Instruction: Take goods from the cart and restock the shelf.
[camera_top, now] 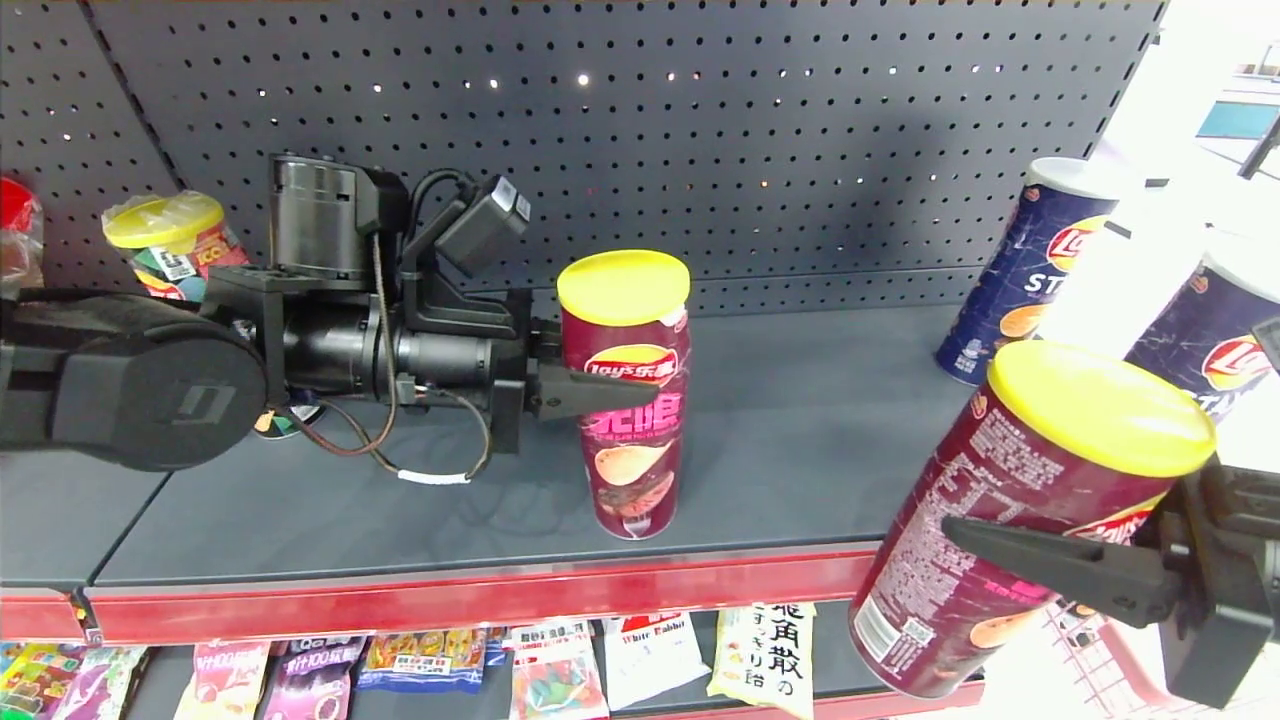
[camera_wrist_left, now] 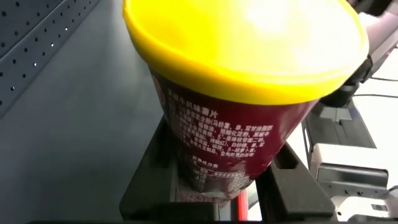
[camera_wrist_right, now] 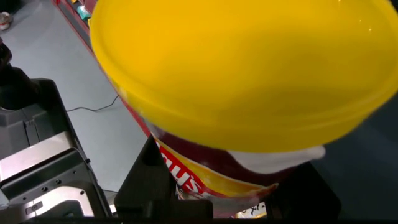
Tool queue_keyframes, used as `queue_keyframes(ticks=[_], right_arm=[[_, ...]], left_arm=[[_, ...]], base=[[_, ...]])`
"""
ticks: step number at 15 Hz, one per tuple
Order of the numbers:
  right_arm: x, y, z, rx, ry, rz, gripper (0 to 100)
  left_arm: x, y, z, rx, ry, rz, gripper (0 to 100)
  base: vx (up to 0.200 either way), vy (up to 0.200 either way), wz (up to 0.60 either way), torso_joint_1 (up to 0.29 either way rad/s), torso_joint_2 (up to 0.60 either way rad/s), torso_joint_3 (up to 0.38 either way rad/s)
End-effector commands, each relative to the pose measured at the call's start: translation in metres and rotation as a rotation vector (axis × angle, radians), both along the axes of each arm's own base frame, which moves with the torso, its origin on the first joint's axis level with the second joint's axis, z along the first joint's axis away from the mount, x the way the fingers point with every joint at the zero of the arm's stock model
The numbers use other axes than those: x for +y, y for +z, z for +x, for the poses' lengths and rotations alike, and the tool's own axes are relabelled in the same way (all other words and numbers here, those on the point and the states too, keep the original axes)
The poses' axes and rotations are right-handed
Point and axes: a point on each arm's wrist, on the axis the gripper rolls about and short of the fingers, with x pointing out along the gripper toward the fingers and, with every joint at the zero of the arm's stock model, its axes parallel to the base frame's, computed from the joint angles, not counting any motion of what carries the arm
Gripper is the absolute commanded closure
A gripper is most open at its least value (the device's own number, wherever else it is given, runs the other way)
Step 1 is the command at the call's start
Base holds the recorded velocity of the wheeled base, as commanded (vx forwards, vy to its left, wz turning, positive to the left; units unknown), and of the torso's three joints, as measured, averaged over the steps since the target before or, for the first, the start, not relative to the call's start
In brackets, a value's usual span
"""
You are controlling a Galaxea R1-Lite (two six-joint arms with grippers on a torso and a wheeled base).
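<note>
The dark grey metal shelf with a red front lip (camera_top: 800, 430) spans the middle of the frame. At lower right, a tilted maroon cardboard chip canister with a yellow plastic lid (camera_top: 1000, 500) is clamped in the right hand (camera_top: 1060, 545), just off the shelf's front edge and probably waiting its turn. At centre, a matching upright canister (camera_top: 630, 450) stands on the shelf. The left hand (camera_top: 612, 380) is clamped round its upper half, likely to steady it for release.
</note>
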Motion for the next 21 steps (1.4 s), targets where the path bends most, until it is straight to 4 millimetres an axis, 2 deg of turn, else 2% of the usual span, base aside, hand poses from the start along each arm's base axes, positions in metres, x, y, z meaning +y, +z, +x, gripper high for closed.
queue_keyframes(ticks=[1,16,21], right_arm=[[0.001,0.000,0.001,0.003,0.001,-0.002,100],[0.003,0.002,0.004,0.002,0.001,-0.001,100],[0.003,0.003,0.005,-0.001,0.001,0.001,100]], left_arm=[[0.002,-0.001,-0.004,-0.003,-0.002,0.006,100],[0.003,0.002,-0.020,0.003,-0.010,0.006,100],[0.002,-0.004,-0.020,0.022,-0.011,0.016,100]], base=[[0.000,0.000,0.00,0.000,0.00,0.000],[0.000,0.000,0.00,0.000,0.00,0.000],[0.000,0.000,0.00,0.000,0.00,0.000]])
